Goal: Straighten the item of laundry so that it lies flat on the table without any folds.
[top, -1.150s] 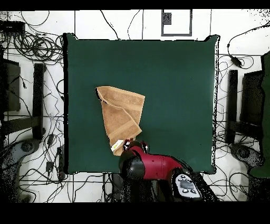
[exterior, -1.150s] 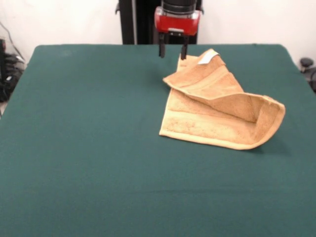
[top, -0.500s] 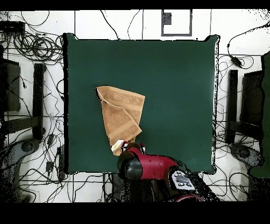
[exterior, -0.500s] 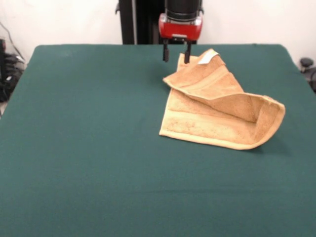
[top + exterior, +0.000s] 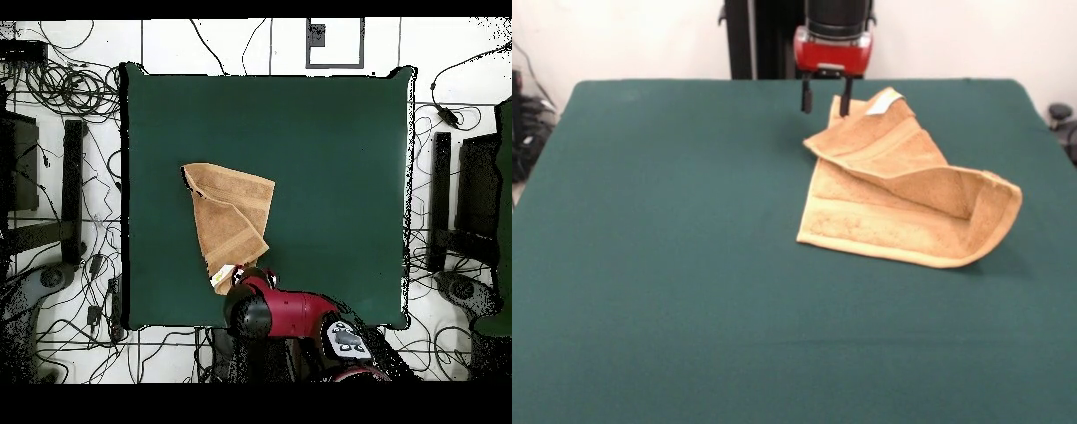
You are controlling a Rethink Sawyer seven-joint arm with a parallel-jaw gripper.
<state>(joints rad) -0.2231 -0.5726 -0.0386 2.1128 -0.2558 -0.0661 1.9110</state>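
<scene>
Towel: we see the towel [image 5: 906,198] [image 5: 232,222] folded over itself on the bench [image 5: 671,265] [image 5: 330,160], in the right half of the front view, toward the robot's side
Fold: one flap lies diagonally across the lower layer, and the right edge curls up
Tag: we see a white tag [image 5: 884,102] at the far corner
Jaws: we see the jaws [image 5: 824,95] open and empty, hanging just beside the tagged corner, not touching it
</scene>
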